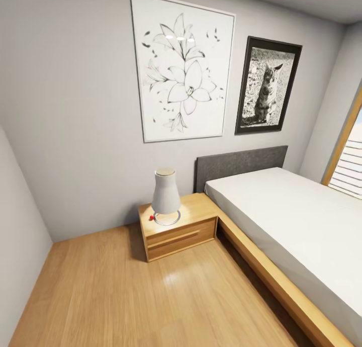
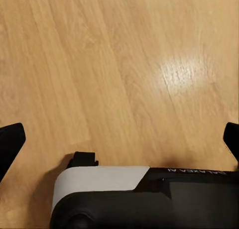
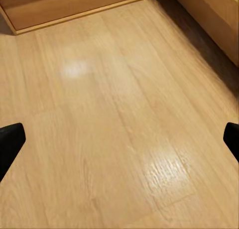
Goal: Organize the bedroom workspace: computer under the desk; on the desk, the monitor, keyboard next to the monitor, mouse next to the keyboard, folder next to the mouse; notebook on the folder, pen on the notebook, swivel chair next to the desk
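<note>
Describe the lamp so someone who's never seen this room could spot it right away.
Find the bed with the grey headboard; a low wooden nightstand stands against its head end. The lamp stands on top: pale, vase-shaped, the only tall thing there.

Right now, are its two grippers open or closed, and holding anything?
Left gripper: open, empty, above the light wooden floor.
Right gripper: open, empty.
</note>
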### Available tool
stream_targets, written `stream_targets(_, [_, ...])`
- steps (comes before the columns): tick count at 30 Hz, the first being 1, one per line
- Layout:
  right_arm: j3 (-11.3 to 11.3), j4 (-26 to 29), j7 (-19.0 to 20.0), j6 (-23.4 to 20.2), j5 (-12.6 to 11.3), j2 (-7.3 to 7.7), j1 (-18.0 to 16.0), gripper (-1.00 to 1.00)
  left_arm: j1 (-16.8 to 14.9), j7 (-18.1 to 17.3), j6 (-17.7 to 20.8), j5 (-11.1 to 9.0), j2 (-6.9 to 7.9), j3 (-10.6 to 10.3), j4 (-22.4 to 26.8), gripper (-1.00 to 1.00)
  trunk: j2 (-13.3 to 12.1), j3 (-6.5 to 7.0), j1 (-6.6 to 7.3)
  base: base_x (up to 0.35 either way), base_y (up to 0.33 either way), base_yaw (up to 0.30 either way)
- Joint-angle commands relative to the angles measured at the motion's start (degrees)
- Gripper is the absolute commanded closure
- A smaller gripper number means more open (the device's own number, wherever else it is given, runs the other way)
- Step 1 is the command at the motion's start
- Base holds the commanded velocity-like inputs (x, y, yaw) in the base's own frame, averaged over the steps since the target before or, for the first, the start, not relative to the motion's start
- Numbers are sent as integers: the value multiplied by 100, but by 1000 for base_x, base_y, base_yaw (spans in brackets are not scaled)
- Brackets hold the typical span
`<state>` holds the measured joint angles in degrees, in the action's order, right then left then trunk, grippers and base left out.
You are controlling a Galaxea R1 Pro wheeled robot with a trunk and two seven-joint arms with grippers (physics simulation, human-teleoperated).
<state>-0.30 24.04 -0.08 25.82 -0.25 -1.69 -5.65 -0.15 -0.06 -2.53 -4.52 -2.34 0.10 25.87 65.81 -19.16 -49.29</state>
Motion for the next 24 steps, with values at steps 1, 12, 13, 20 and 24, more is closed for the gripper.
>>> stream_targets(1, [-2,-123,-1,163,-1,-2,-19,-100,-2,-3,-118,-84,16,1,-45,-100,-38,13,23,0,0,0])
stream_targets(12, [-5,-994,-26,1670,-1,-9,-78,-100,-3,45,-1427,-209,138,-1,-590,-100,-479,210,264,0,0,0])
stream_targets(13, [-6,-1002,-26,1689,-1,-3,-78,-100,-3,47,-1445,-208,131,-1,-597,-100,-519,228,286,0,0,-19])
stream_targets(20, [-3,-1033,-21,1723,11,-3,-81,-100,-3,49,-1490,-209,125,-1,-616,-100,-679,300,374,0,0,-171])
stream_targets(24, [2,-1039,-19,1724,15,-12,-83,-100,-3,50,-1513,-210,126,9,-618,-100,-679,300,374,0,0,-274])
